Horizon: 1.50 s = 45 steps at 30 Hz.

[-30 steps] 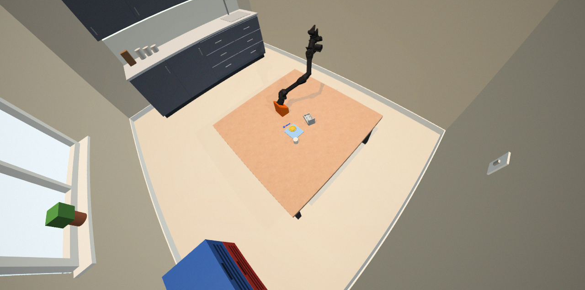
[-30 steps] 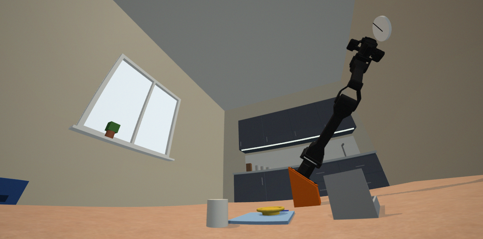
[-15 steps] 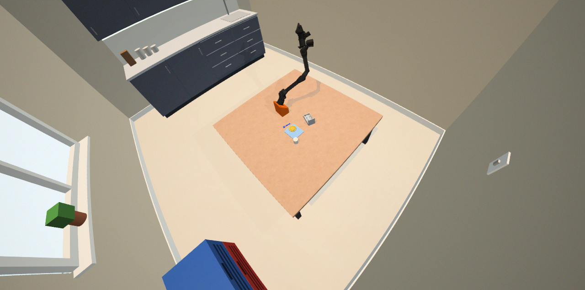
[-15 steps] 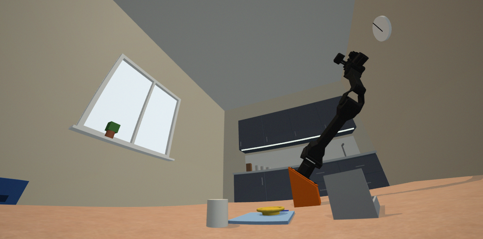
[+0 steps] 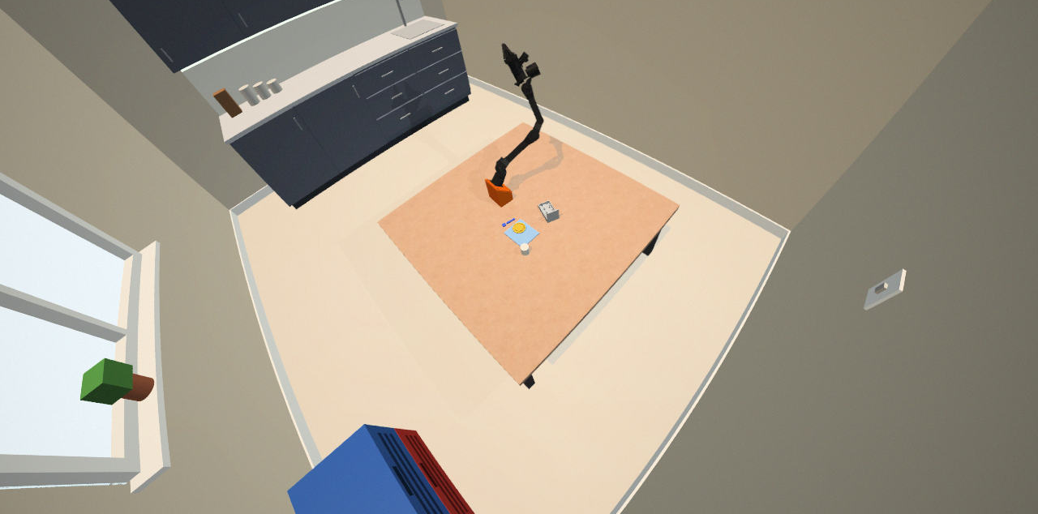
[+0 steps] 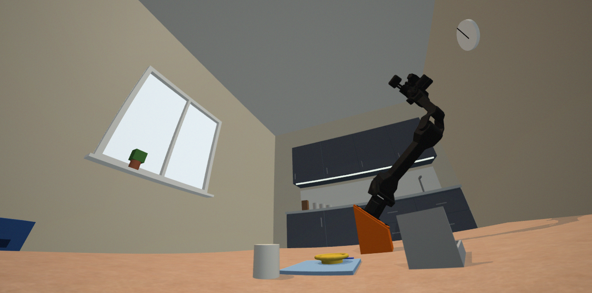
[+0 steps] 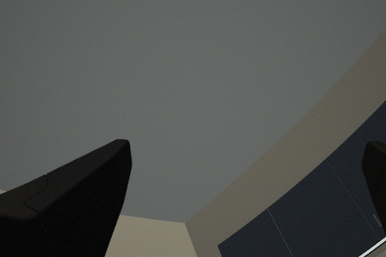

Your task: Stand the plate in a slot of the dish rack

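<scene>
- Fingers of the gripper stand spread wide with nothing between them; in the wrist view the two dark fingers frame only grey ceiling, a strip of beige wall and dark upper cabinets.
- No brand, label or other writing can be read on any object in the three views; the wall clock shows one dark hand and no numerals.
- Taking the orange arm base as landmark and going left to right in the exterior view: a pale cylindrical cup stands on the worktop, left of the base and touching or just beside the left edge of a light blue mat.
- On that mat lies the yellow plate, flat, left of and nearer the camera than the base; a small blue item lies at the mat's edge on the base's side.
- From the base the black arm rises and leans right, its gripper high above the base, aimed upward and away from the worktop.
- Right of the base stands the grey dish rack, seen from its tilted back panel; its slots are hidden in this view.
- So the plate lies well apart from the fingers, far below them and to their left.
</scene>
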Available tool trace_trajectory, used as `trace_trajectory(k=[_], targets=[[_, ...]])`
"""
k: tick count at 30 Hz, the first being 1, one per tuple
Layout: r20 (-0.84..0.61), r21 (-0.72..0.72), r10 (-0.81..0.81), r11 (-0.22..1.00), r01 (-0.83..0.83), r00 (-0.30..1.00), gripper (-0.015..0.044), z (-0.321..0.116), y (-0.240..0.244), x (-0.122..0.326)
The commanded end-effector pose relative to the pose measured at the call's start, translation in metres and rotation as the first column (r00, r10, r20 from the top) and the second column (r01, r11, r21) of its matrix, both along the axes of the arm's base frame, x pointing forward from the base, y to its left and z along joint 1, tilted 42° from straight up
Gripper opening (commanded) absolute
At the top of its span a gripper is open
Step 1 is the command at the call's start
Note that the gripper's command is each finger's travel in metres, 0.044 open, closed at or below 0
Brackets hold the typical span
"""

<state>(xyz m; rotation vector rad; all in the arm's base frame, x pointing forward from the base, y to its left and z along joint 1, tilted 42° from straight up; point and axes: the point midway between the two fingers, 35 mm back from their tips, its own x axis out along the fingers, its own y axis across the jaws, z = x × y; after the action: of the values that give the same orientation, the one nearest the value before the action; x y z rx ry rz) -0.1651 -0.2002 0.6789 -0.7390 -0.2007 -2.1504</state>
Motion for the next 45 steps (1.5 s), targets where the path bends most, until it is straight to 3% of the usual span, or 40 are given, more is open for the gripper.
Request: trace_trajectory(k=[1,12,25,35,45], targets=[[0.034,0.076,0.052,0.996,-0.055,0.998,0.04,-0.02,-0.03,-0.004],[0.128,0.274,0.215,0.931,-0.242,0.968,0.04,-0.082,-0.113,0.012],[0.217,0.479,0.388,0.757,-0.444,0.896,0.04,-0.16,-0.192,0.067],[0.304,0.633,0.482,0.542,-0.553,0.822,0.04,-0.232,-0.232,0.125],[0.381,0.763,0.574,0.247,-0.597,0.725,0.04,-0.312,-0.248,0.196]])
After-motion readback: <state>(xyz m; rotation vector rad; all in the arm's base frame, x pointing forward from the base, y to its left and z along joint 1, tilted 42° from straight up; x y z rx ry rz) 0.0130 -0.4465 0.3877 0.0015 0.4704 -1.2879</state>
